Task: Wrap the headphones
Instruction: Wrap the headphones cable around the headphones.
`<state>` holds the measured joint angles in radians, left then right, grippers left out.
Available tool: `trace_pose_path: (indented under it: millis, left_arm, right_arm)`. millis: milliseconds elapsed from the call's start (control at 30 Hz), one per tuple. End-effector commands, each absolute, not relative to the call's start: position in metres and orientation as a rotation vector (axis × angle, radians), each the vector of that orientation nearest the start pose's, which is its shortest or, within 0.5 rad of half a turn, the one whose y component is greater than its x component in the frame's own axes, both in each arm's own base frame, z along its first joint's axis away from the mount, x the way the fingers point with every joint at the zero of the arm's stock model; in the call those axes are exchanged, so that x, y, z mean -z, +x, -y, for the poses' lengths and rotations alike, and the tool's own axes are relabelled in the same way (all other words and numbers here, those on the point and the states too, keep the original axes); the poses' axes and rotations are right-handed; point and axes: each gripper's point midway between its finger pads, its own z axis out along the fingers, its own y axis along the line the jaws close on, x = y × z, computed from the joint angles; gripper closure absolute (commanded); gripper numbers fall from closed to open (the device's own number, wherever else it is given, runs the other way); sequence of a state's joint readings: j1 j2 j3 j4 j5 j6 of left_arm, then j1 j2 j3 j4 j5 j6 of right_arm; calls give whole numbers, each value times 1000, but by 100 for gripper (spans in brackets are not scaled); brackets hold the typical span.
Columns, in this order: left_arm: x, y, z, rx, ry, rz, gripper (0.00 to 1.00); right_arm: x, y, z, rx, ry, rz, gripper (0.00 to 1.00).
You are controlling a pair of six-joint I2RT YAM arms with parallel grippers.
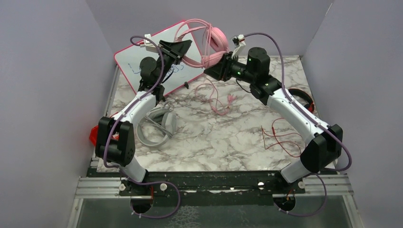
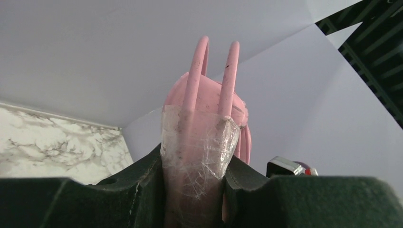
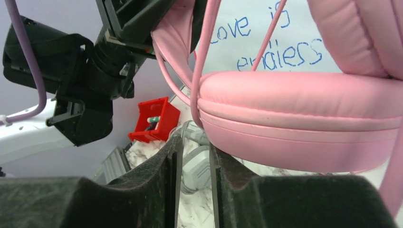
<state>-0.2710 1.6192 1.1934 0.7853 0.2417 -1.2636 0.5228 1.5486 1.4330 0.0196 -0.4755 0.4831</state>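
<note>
The pink headphones (image 1: 216,40) are held up above the back of the table. My left gripper (image 1: 184,47) is shut on their headband, which shows between its jaws in the left wrist view (image 2: 199,142). My right gripper (image 1: 209,71) is just under one pink ear cup (image 3: 294,104), its jaws a narrow gap apart with nothing between them. The pink cable (image 1: 218,102) hangs down onto the table. The grey headphones (image 1: 154,128) lie by the left arm. The red-and-black headphones (image 1: 302,97) lie at the right.
A pink-framed whiteboard (image 1: 138,61) with blue writing leans at the back left. A red bin (image 1: 93,135) sits off the table's left edge. A thin red cable (image 1: 280,137) is strewn over the marble near the right arm. Grey walls close in three sides.
</note>
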Motion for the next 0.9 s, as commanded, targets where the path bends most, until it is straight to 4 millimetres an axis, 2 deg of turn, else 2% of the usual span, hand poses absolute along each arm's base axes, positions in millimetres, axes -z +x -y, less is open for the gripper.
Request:
trace_pose_path:
  millis: [0, 133, 300, 433, 600, 667, 733, 867]
  left_arm:
    - [-479, 433, 207, 1620, -367, -1053, 100]
    - [-480, 433, 209, 1650, -358, -1048, 100]
    - [-487, 432, 208, 1671, -343, -1035, 100]
    - [-498, 433, 206, 1679, -329, -1011, 100]
    - [-517, 432, 204, 1702, -304, -980, 100]
    - [-525, 431, 201, 1711, -297, -964, 100]
    - [-535, 429, 198, 1714, -284, -947, 100]
    - [-557, 415, 197, 1749, -243, -913, 100]
  right_arm:
    - [-359, 349, -320, -1149, -464, -1741, 63]
    - [-375, 315, -313, -1180, -578, -1722, 46]
    - [-400, 266, -278, -1049, -743, -1625, 35]
    - [-403, 256, -246, -900, -688, -1618, 34]
    - [-372, 273, -203, -724, -494, -1629, 30]
    - [-348, 282, -192, -708, -436, -1631, 28]
    - [-321, 290, -192, -752, -419, -1634, 28]
    - [-277, 313, -217, -919, -478, -1631, 27]
